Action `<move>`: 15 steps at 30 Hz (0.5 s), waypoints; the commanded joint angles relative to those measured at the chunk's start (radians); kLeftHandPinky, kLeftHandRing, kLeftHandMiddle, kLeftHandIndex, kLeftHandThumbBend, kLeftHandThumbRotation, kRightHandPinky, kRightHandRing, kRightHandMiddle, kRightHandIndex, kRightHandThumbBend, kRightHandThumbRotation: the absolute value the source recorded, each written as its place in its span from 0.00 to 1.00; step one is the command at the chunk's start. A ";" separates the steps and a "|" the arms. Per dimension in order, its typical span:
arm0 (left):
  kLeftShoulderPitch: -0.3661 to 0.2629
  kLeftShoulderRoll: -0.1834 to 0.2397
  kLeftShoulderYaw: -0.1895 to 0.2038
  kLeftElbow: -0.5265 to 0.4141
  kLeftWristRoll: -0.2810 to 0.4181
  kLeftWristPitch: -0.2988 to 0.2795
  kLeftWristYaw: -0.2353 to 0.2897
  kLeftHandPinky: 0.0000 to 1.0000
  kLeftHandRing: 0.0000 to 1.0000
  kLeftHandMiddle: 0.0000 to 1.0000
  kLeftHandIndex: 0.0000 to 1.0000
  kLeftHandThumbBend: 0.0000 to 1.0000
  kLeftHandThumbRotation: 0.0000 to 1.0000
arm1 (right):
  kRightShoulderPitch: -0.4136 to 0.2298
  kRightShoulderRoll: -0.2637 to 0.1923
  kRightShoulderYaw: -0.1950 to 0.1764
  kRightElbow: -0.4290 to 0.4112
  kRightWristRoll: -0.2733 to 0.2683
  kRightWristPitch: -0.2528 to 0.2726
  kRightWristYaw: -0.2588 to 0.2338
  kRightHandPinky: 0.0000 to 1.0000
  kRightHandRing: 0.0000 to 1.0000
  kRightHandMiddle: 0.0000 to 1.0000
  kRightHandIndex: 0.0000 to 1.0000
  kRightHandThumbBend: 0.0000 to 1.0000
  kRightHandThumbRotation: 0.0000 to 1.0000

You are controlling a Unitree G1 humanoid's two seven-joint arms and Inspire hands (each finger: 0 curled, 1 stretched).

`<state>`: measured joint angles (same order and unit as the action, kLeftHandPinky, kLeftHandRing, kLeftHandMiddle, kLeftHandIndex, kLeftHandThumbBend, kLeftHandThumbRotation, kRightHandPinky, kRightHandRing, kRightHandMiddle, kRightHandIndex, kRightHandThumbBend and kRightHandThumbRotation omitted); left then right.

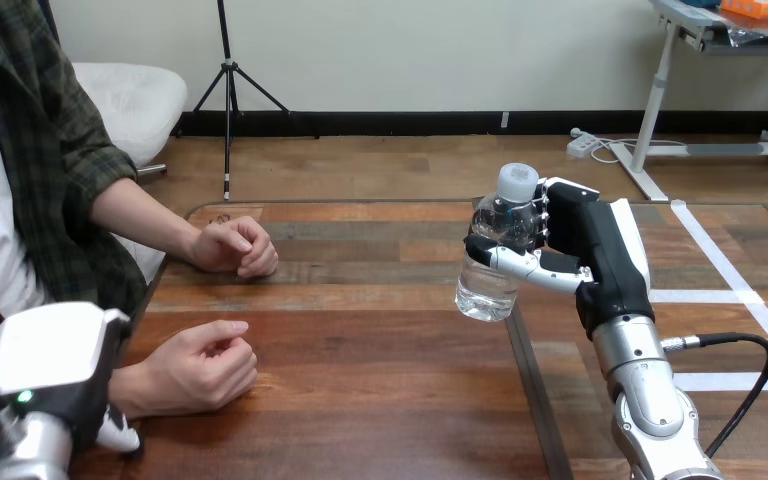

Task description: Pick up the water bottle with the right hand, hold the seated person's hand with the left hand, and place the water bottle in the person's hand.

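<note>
Plastic water bottle [495, 255], clear with a white cap, is in the right hand [600, 250] over the right half of the table [380, 400], toward its far edge. It leans a little, cap tipped to the right, and its base looks to be just off the wood. The right hand is clamped round it: the thumb [520, 262] crosses the front of the bottle at mid-height and the fingers [532, 215] wrap behind it below the cap. The silver right forearm rises to it from the near right corner.

The table is dark wooden planks with a seam running from near edge to far edge, just under the bottle.

Well apart from the bottle, the person's nearer hand [200, 365] rests loosely curled on the wood by the left edge. The person's farther hand [235, 245] lies near the far left corner.

The left hand [50, 350] sits at the near left corner, its white back up, right against the wrist of the nearer hand; whether it grips that wrist cannot be told.
</note>
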<state>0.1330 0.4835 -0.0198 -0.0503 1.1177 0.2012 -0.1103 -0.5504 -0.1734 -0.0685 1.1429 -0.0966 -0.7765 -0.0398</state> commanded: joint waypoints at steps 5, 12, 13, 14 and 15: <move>-0.083 0.022 -0.064 0.051 -0.009 0.029 -0.054 0.77 0.80 0.83 0.79 0.95 0.00 | -0.050 -0.017 -0.005 -0.060 0.004 -0.037 -0.006 0.37 0.42 0.47 0.49 0.73 0.00; -0.108 0.019 -0.089 0.086 -0.022 0.042 -0.044 0.78 0.81 0.83 0.80 0.93 0.00 | -0.052 -0.017 -0.008 -0.059 0.009 -0.029 -0.001 0.37 0.42 0.47 0.49 0.73 0.00; -0.112 0.018 -0.094 0.093 -0.022 0.044 -0.042 0.78 0.81 0.83 0.80 0.92 0.00 | -0.053 -0.017 -0.008 -0.058 0.010 -0.027 0.001 0.37 0.42 0.47 0.49 0.73 0.00; -0.115 0.018 -0.097 0.097 -0.022 0.046 -0.040 0.78 0.81 0.83 0.80 0.92 0.00 | -0.053 -0.018 -0.009 -0.058 0.011 -0.026 0.001 0.37 0.42 0.47 0.49 0.73 0.00; -0.117 0.018 -0.100 0.100 -0.022 0.048 -0.040 0.78 0.81 0.83 0.80 0.91 0.00 | -0.053 -0.018 -0.009 -0.058 0.011 -0.026 0.002 0.37 0.42 0.48 0.49 0.73 0.00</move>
<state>0.0590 0.4993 -0.0707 -0.0055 1.1045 0.2445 -0.1539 -0.5503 -0.1745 -0.0686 1.1429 -0.0958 -0.7764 -0.0397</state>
